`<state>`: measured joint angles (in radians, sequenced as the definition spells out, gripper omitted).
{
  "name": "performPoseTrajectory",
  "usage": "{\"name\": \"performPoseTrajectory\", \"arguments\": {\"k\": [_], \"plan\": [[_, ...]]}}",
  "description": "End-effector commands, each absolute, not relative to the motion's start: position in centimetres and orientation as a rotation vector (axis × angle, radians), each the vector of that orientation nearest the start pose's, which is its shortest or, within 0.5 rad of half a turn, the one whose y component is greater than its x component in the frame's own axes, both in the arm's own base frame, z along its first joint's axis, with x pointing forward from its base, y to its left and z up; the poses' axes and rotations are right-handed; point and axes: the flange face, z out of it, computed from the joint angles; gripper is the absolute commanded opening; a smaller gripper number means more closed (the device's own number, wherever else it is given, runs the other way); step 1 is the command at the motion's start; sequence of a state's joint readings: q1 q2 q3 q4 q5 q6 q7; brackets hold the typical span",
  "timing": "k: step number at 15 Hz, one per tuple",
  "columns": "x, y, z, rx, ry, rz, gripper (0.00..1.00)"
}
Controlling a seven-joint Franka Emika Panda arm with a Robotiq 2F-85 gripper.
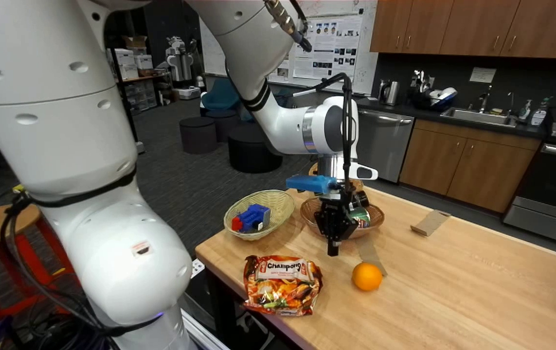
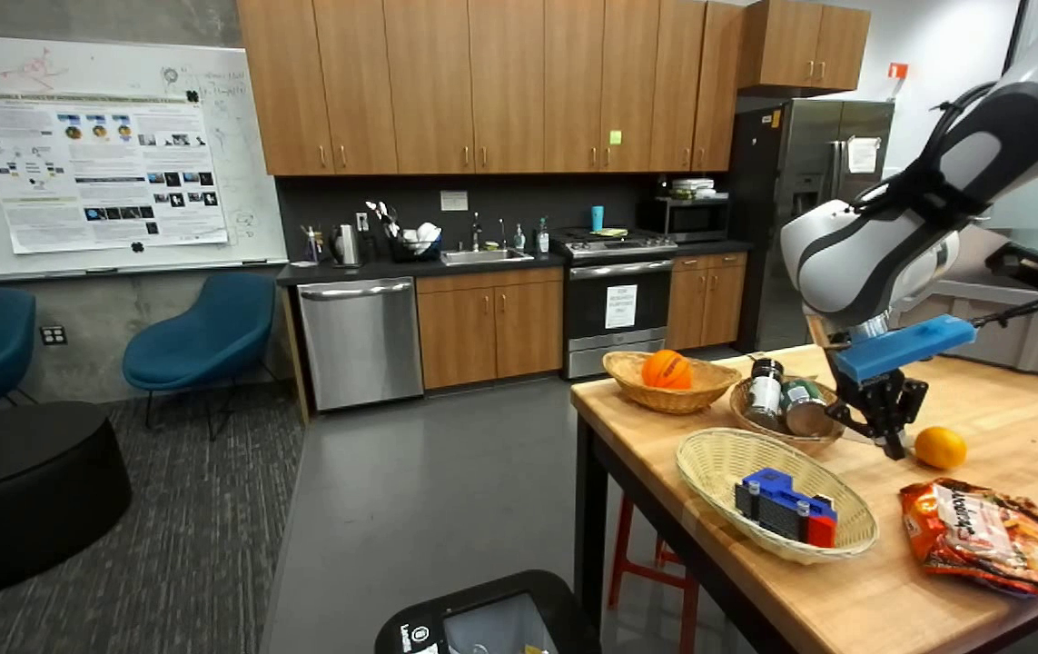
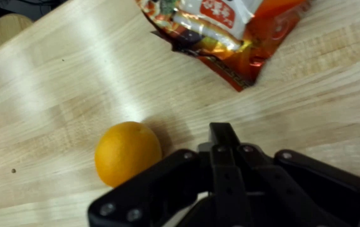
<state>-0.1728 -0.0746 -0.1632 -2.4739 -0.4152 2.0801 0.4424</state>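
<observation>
My gripper (image 1: 332,248) is shut and empty, pointing down above the wooden table (image 1: 453,282). It also shows in an exterior view (image 2: 891,445), and its fingertips are together in the wrist view (image 3: 220,130). An orange fruit (image 1: 367,276) is nearest to it, apart from the fingers; it lies left of them in the wrist view (image 3: 126,154). A red-orange noodle packet (image 1: 282,287) lies near the table's edge and shows at the top of the wrist view (image 3: 217,34). In an exterior view, a brown basket (image 1: 377,221) with cans stands behind the gripper.
A pale oval basket (image 2: 709,454) holds a blue and red block toy (image 2: 786,504). Another basket (image 2: 627,371) holds an orange ball (image 2: 667,370). A cardboard strip (image 1: 431,222) lies on the table. A black bin (image 2: 405,618) stands on the floor by the table.
</observation>
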Motion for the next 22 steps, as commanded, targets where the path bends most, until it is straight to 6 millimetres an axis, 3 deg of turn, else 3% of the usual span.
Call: {"name": "performPoseTrajectory", "arguments": {"k": [1,5,9,15,22], "plan": [[41.4,-13.3,29.9,-3.250,0.888,0.441,0.00],[40.7,-11.6,28.8,-3.179,0.967,0.513,0.00],[38.8,-12.2,27.7,-3.166,1.086,0.618,0.00],[37.5,-15.6,27.1,-3.167,1.267,0.741,0.00],[40.0,-20.1,28.6,-3.193,1.394,0.781,0.00]]}}
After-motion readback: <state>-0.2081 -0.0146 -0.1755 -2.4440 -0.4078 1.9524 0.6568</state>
